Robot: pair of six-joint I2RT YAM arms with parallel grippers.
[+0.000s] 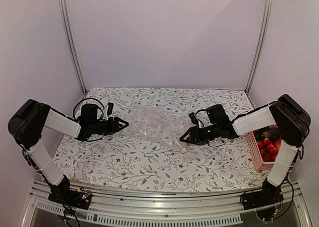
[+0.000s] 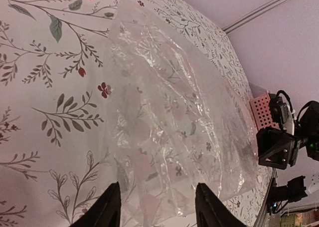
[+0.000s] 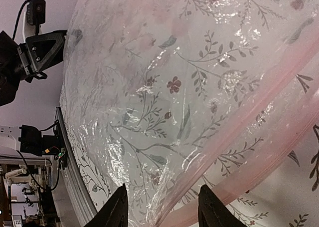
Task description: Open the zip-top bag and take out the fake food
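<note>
Item: clear, crinkly zip-top plastic bag (image 1: 155, 123), roughly rectangular, lying flat near the middle of the floral-print table surface (image 1: 149, 162), between the two arms; the leaf-and-flower pattern shows through the film. A pale pink zip strip (image 3: 249, 147) runs along the bag's edge on the right arm's side, crossing the right wrist view on a diagonal. Item: fake food (image 1: 269, 146), small red, orange and dark plastic pieces, heaped in a pink plastic mesh basket (image 1: 253, 154) at the table's right edge, well apart from the bag. Item: left gripper (image 1: 124, 123), low over the table at the bag's left edge, black fingers (image 2: 107, 209) spread wide; in the left wrist view the bag's near edge lies in the gap between them, with no contact discernible. Item: right gripper (image 1: 182, 138), low at the bag's right edge, black fingers (image 3: 117, 212) likewise parted; the zip strip runs down toward the gap between them, and whether either finger touches the plastic cannot be told.
</note>
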